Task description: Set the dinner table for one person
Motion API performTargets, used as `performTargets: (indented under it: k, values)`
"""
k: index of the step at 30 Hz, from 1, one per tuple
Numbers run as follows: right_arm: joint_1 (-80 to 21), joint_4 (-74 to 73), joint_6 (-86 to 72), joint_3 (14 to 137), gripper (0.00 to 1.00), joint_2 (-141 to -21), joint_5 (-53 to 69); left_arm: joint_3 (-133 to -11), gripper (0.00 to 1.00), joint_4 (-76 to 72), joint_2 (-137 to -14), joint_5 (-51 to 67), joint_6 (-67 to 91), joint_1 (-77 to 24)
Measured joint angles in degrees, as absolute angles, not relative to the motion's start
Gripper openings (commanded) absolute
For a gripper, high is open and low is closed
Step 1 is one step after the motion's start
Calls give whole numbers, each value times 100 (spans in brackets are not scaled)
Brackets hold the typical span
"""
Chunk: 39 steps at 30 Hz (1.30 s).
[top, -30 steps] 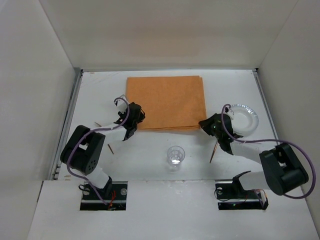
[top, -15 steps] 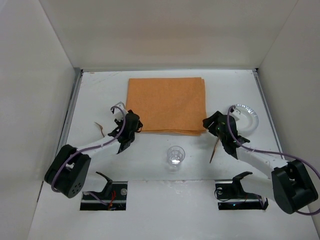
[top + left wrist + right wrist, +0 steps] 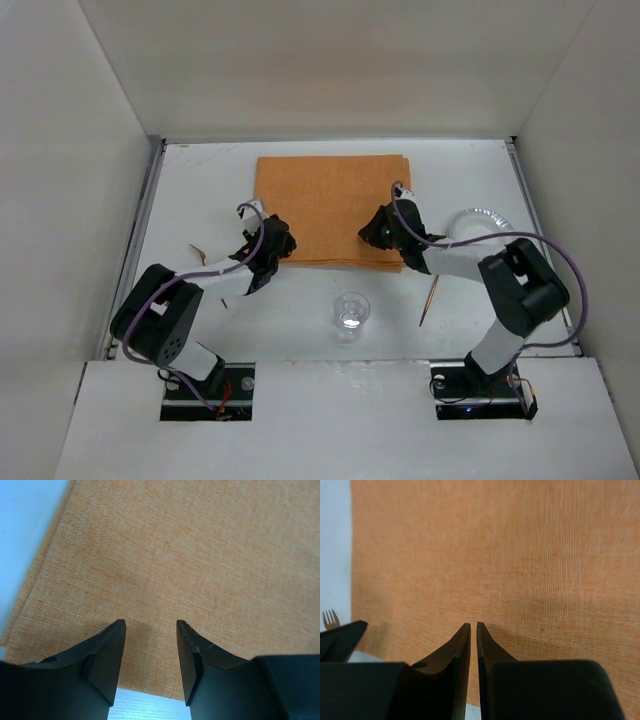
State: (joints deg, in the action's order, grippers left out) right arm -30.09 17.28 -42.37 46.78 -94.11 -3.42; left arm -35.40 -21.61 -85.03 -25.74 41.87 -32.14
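Two grippers flank the near long edge of the orange cloth point(image 3: 335, 205), which lies crosswise at the far middle of the dinner table point(image 3: 195, 190). Left gripper point(image 3: 150, 626): spread, at the near-left corner. Right gripper point(image 3: 473, 626): pressed together on nothing visible, over the near-right part.

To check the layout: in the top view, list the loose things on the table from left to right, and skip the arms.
Brown utensil → cup → second brown utensil → plate. The cloth is left out, as it spans the cup's place.
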Motion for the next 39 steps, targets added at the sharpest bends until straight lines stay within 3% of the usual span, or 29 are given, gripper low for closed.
performTargets:
  k: [4,9,17,20,27,31,36,39]
  values:
    - [-2934,1885,-4703,4534,15,-10009,64,-3367,42,-2213,-8558,-2445,4274,-2934]
    - [-2847,2196,-5085,4215,17,-9944,193,-3061,42,-2335,-8536,-2375,4401,-2711]
    - [-2731,2082,-5094,4152,42,-9393,314,-3035,42,-2248,-8145,-2401,4399,-2821]
    - [-2565,2086,-5089,4303,42,-9282,336,-3035,43,-2252,-7950,-2405,4401,-2939]
    - [-2246,2093,-5196,4910,31,-9972,117,-3035,44,-2316,-7909,-2375,4403,-3039]
    - [-2213,1879,-5231,4869,33,-10040,-23,-3033,45,-2467,-7898,-2333,4403,-3037]
    - [-2241,1645,-5092,4499,55,-9277,-263,-2895,45,-2786,-7837,-2268,4394,-3044]
    - [-2368,1459,-4873,4296,60,-8374,-569,-2755,45,-2947,-7762,-2265,4346,-3087]
